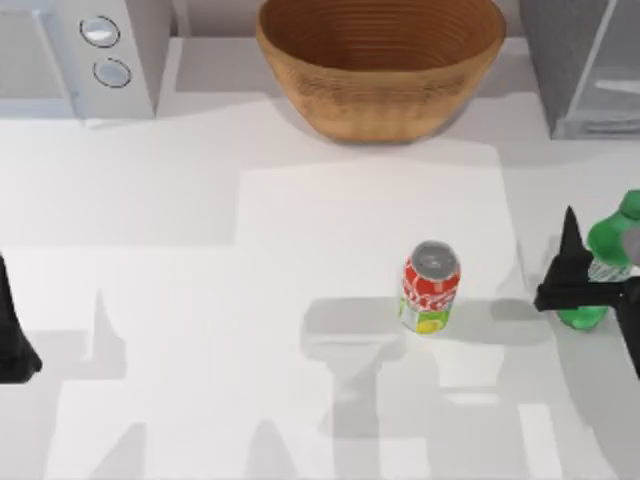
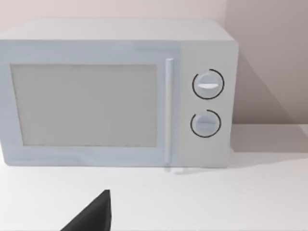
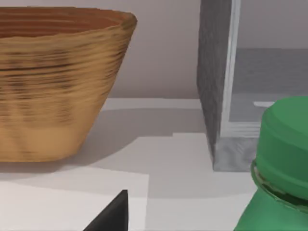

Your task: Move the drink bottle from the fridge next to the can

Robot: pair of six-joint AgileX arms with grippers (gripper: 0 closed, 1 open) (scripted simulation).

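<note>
Left gripper [image 1: 15,345] idles at the desk's left edge; its state cannot be told. Can [image 1: 430,287] stands mid-desk. Right gripper [image 1: 590,290] holds the drink bottle [image 1: 605,262], already outside the fridge [image 1: 585,65]: carry it left, upright, setting down just beside the can.

From my console the table [image 1: 250,330] is evenly bright, soft grey arm shadows crossing it around the can [image 1: 430,288], every view slightly soft-edged, no glare anywhere.
</note>
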